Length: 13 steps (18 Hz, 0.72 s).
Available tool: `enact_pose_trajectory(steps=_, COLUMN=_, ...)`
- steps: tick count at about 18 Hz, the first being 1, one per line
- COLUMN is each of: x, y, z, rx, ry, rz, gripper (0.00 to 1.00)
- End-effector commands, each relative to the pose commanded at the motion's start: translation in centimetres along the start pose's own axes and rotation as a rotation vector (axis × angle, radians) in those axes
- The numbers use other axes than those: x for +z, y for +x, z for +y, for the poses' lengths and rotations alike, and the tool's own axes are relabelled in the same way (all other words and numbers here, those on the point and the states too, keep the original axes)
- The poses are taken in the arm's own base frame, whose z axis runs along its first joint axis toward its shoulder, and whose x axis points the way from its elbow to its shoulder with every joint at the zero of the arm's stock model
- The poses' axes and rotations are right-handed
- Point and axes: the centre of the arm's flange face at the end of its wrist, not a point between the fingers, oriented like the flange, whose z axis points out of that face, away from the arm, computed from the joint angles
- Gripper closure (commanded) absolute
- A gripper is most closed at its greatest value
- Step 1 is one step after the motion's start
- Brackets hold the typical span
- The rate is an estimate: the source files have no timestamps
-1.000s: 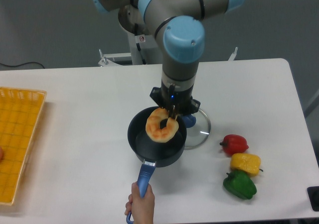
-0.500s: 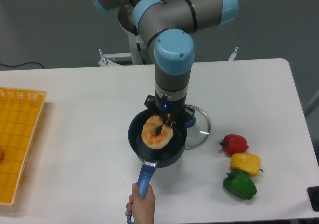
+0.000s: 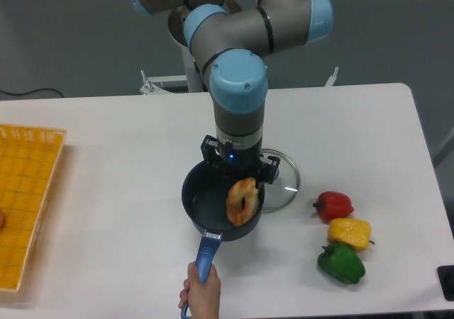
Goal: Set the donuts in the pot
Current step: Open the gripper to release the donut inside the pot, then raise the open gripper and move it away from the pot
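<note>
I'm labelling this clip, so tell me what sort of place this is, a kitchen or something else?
Probably a robotics lab, not a kitchen: an industrial arm is mounted behind a bare white table, and the donut, pot and bell peppers look like toy props before a plain grey backdrop.

Donut (image 3: 242, 200) inside pot (image 3: 206, 202), right side; lid (image 3: 282, 182) behind-right; peppers (image 3: 342, 227) right.
</note>
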Motion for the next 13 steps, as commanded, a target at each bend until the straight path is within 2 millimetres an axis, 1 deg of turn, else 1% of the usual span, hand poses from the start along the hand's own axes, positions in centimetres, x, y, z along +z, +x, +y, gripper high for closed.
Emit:
enact_pose_trajectory(steps=1, x=-0.1, y=-0.1, z=0.1, rx=0.0, ry=0.001, rz=-0.001, gripper=0.02)
enact_pose_trajectory(steps=5, x=-0.7, y=-0.3, z=0.3, rx=0.006, ry=0.007, rz=-0.015, gripper=0.01)
enact_pose_trajectory(steps=8, x=-1.3, y=-1.5, z=1.5, rx=0.065, ry=-0.029, rz=-0.053, gripper=0.0)
enact_pose_trajectory(steps=9, x=-1.8, y=-1.7, z=1.9, rx=0.074, ry=-0.026, rz=-0.058, gripper=0.0)
enact_pose_trajectory(steps=11, x=-2.2, y=-2.7, z=2.7, rx=0.085, ry=-0.025, rz=-0.061, gripper=0.0)
enact_pose_trajectory(steps=13, x=-2.1, y=-3.6, z=3.5, rx=0.12, ry=-0.029, rz=-0.057, gripper=0.0)
